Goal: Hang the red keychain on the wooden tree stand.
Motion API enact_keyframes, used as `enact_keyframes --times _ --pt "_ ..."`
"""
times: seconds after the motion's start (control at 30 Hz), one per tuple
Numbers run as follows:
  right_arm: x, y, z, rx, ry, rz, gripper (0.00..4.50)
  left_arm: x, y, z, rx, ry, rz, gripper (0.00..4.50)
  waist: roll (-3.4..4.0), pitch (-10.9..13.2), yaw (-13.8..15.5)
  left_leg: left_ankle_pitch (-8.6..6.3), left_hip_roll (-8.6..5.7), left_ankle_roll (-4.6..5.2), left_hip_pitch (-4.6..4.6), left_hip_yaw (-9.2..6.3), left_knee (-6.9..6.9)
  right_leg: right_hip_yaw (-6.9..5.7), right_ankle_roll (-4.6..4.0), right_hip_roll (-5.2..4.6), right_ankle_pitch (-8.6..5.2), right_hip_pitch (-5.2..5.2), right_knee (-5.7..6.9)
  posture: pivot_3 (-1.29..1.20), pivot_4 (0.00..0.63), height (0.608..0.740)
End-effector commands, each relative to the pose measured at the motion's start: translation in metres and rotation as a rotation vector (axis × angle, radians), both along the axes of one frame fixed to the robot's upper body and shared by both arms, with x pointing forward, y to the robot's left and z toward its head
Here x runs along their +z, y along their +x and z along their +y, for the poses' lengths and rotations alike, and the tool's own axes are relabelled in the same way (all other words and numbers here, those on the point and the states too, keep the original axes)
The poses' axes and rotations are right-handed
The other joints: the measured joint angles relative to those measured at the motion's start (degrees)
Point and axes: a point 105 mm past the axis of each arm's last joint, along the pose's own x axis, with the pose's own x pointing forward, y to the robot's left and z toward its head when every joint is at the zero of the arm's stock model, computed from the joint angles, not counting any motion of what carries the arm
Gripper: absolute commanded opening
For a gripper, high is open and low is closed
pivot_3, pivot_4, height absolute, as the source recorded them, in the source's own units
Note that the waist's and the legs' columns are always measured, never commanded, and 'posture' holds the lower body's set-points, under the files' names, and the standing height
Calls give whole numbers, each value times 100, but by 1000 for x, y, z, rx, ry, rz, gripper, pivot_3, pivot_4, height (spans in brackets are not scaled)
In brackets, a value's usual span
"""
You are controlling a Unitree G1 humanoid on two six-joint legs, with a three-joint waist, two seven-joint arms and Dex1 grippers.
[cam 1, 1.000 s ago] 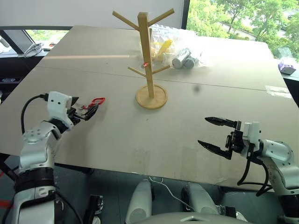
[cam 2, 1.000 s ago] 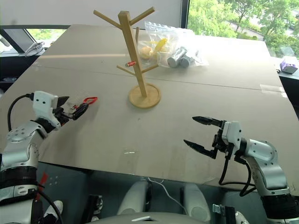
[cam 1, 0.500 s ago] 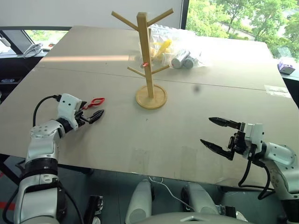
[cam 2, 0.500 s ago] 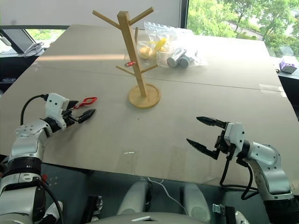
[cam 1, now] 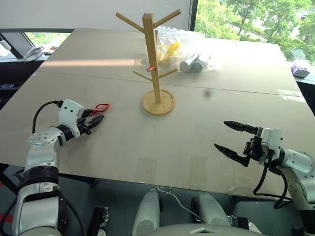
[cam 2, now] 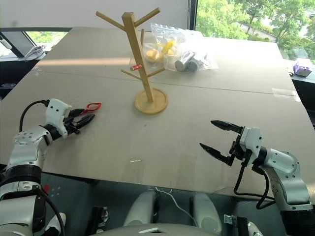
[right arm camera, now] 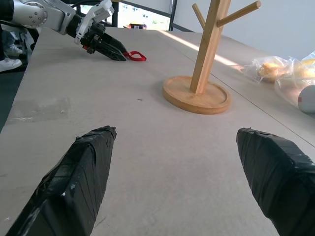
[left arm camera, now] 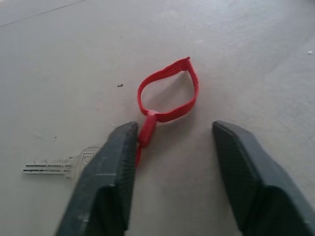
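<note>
While flat on the table (cam 1: 162,147), red keychain (left arm camera: 167,93) just beyond parted left tool (left arm camera: 172,137); one finger (left arm camera: 106,182) touching it.

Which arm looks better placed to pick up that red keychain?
The left. Its end effector is right at the keychain, one finger touching the strap, the fingers not yet shut on it. The right end effector hangs open far across the table.

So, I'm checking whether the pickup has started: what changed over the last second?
The left gripper narrowed its fingers at the red keychain, without closing on it yet. The keychain still lies on the table; the wooden tree stand stayed put, and the open right gripper moved a little to the right.
</note>
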Motion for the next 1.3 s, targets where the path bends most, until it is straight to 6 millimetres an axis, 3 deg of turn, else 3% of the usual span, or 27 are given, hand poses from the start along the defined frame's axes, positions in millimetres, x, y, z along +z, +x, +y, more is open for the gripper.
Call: enact_keyframes --times 0.03,0.07,0.2,0.43,0.53,0.77,1.07,1.3 --pt "17 1 -4 -18 16 -50 4219 0 -5 7 24 -43 20 372 1 0 2 0 0 0 0 0 0 0 0 0 0 0 0 0 150 740" --pt "17 2 -5 -21 18 -49 4219 -1 -6 8 34 -68 28 19 1 0 4 0 0 0 0 0 0 0 0 0 0 0 0 0 150 740" --pt "18 3 -5 -27 20 -47 4219 -5 -10 12 48 -76 44 19 1 0 -4 0 0 0 1 1 0 1 0 0 0 0 0 0 150 740" --pt "15 2 -4 -29 24 -38 4219 -5 -12 -1 13 -65 33 19 1 -1 -29 0 1 0 3 1 0 2 0 0 0 2 3 0 150 740" --pt "16 2 -5 -29 26 -43 4219 8 -10 -11 -4 -79 -34 19 1 -1 -26 0 1 0 3 2 0 3 0 -1 0 2 2 0 150 740" --pt "56 -6 -9 15 123 -20 4219 43 -16 -73 -113 -199 -198 19 1 0 31 0 1 0 -11 -5 8 -2 0 -6 0 0 1 0 150 740" --pt "118 -14 -32 68 3 -21 4219 80 -34 -168 -281 -389 -355 19 1 0 24 0 0 1 -10 -7 15 0 1 -1 1 4 1 0 150 740" --pt "136 -8 -46 39 -56 -25 4219 125 -52 -196 -297 -432 -571 19 -1 0 32 -1 -1 1 -13 -5 21 1 1 1 1 4 -2 0 150 740"
